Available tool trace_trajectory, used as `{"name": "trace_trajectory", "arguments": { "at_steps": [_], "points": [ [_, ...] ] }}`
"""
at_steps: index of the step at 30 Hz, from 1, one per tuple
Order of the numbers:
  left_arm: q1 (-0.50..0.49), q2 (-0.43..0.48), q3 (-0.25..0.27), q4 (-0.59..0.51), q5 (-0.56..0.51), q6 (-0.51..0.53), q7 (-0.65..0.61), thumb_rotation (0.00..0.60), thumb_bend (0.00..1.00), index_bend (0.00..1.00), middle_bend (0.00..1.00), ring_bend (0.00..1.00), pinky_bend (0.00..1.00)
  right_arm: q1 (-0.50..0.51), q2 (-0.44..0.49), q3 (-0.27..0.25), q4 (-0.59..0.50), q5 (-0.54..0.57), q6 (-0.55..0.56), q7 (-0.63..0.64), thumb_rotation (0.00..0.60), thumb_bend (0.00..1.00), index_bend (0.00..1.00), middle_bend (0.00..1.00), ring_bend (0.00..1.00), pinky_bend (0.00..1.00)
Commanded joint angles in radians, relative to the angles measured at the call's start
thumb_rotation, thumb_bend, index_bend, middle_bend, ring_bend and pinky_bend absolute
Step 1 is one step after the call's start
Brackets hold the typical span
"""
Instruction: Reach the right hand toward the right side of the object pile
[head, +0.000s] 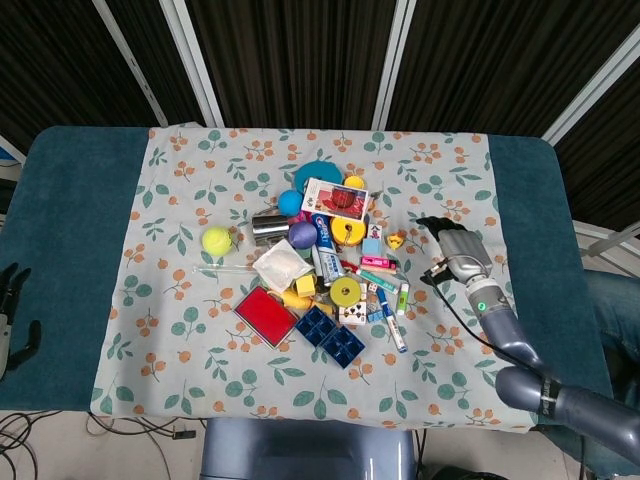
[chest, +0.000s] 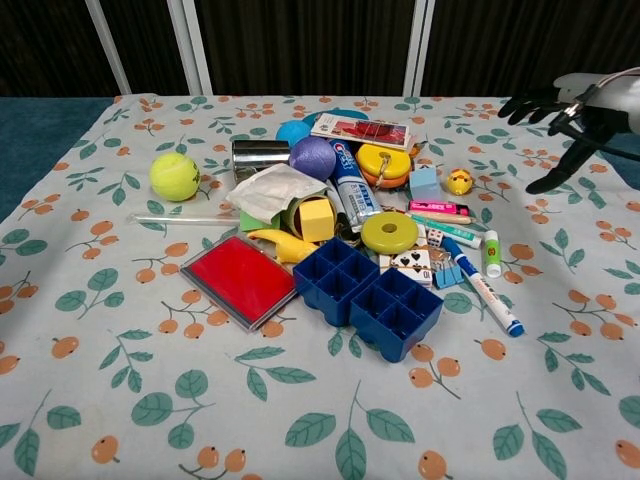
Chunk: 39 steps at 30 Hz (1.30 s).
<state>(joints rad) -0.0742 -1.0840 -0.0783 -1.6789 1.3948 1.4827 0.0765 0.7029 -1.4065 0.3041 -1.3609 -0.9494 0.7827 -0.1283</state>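
The object pile (head: 325, 265) lies in the middle of the floral cloth: balls, a toothpaste tube, a red card, a blue tray (chest: 367, 295), pens and small blocks. My right hand (head: 455, 247) hovers over the cloth just right of the pile, near a small yellow toy (head: 397, 240). Its dark fingers (chest: 528, 105) are spread and hold nothing; the chest view shows it at the upper right (chest: 575, 110). My left hand (head: 12, 315) rests at the far left edge, fingers apart and empty.
A yellow tennis ball (head: 216, 239) sits apart at the pile's left. A blue marker (chest: 482, 287) and a white stick (chest: 491, 254) lie at the pile's right fringe. The floral cloth (head: 200, 370) covers a teal table (head: 60, 200).
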Motion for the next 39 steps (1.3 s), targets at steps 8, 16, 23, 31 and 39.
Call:
{"name": "trace_trajectory", "arguments": {
  "at_steps": [8, 16, 23, 31, 39],
  "points": [
    [0.002, -0.001, -0.005, -0.003, -0.017, 0.001, 0.015, 0.6, 0.51, 0.02, 0.0, 0.0, 0.04, 0.123, -0.151, 0.051, 0.149, 0.203, -0.093, 0.003, 0.6, 0.19, 0.2, 0.21, 0.14, 0.19],
    [-0.001, -0.001, -0.008, -0.003, -0.028, -0.007, 0.026, 0.6, 0.51, 0.02, 0.0, 0.0, 0.04, 0.167, -0.231, 0.066, 0.263, 0.232, -0.109, 0.036, 0.6, 0.19, 0.25, 0.27, 0.16, 0.19],
    [-0.003, 0.0, -0.008, -0.001, -0.031, -0.014, 0.027, 0.6, 0.51, 0.02, 0.0, 0.0, 0.04, 0.188, -0.283, 0.075, 0.33, 0.263, -0.117, 0.051, 0.6, 0.19, 0.25, 0.3, 0.17, 0.19],
    [-0.003, 0.002, -0.01, -0.003, -0.036, -0.016, 0.024, 0.6, 0.51, 0.02, 0.0, 0.0, 0.04, 0.193, -0.334, 0.073, 0.386, 0.243, -0.122, 0.085, 0.6, 0.19, 0.26, 0.32, 0.19, 0.19],
    [-0.005, 0.004, -0.012, -0.003, -0.046, -0.024, 0.022, 0.6, 0.51, 0.02, 0.0, 0.0, 0.04, 0.202, -0.384, 0.089, 0.449, 0.189, -0.106, 0.136, 0.6, 0.2, 0.28, 0.37, 0.24, 0.19]
  ]
}}
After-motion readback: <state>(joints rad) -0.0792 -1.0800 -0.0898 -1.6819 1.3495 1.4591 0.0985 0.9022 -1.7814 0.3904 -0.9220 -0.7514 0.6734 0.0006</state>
